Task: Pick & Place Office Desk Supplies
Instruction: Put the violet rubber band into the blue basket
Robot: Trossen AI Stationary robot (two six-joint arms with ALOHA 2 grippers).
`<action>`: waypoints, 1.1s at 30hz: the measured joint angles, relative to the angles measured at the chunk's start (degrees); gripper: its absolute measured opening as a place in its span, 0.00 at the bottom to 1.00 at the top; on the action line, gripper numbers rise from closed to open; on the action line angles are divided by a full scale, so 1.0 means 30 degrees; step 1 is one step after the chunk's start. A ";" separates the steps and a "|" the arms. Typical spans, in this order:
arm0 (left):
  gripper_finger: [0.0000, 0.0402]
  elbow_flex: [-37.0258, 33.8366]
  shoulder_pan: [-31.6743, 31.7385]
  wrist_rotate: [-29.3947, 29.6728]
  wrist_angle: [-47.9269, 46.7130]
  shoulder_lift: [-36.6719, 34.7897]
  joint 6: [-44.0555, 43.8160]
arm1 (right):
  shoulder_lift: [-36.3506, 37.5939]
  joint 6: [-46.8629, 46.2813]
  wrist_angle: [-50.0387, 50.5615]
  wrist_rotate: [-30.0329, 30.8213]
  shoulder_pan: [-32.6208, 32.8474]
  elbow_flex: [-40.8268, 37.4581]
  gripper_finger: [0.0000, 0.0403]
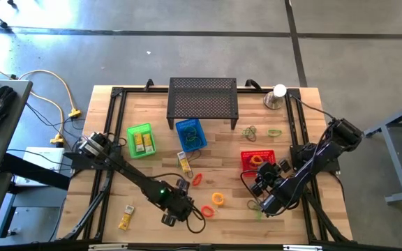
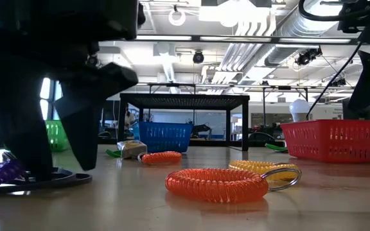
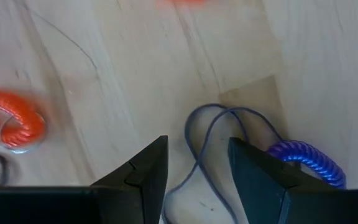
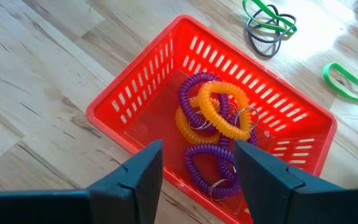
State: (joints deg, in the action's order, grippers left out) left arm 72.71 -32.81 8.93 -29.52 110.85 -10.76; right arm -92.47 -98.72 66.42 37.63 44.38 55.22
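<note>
With its fingers apart beside the purple coil (image 3: 306,160) lying on the counter (image 1: 229,171) well short of the red basket (image 4: 135,99), the left gripper (image 3: 197,180) should centre before closing, while the right gripper (image 4: 197,177) waits, fingers spread, above that basket.

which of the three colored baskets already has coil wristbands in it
The red basket, below the right gripper: purple and orange coils lie inside. The green basket holds yellow packets.

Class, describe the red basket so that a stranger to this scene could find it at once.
Start at the black perforated stand at the table's far edge, then move toward the right arm. The red basket sits below the right gripper, holding purple and orange coil loops; the other baskets are blue and green.
</note>
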 joint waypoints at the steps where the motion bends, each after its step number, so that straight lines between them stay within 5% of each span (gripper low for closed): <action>1: 0.41 0.0020 0.0035 -0.0021 0.0024 0.0143 0.0186 | 0.0000 0.0000 -0.0013 0.0000 0.0000 0.0000 0.45; 9: 0.36 0.0051 0.0040 -0.0121 -0.0268 0.0378 0.0160 | 0.0000 0.0015 -0.0116 0.0050 0.0000 0.0000 0.45; 20: 0.02 0.0014 0.0041 -0.0139 -0.0246 0.0436 0.1282 | 0.0000 0.0027 -0.0322 0.0274 0.0000 0.0000 0.45; 33: 0.00 0.1453 0.0149 0.2012 -0.0476 -0.2540 0.3390 | 0.0000 0.0503 -0.0772 0.0313 0.0000 0.0000 0.45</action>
State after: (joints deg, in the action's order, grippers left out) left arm 77.07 -32.36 14.97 -30.95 103.23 -0.59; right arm -92.47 -97.21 64.11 38.57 44.38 55.22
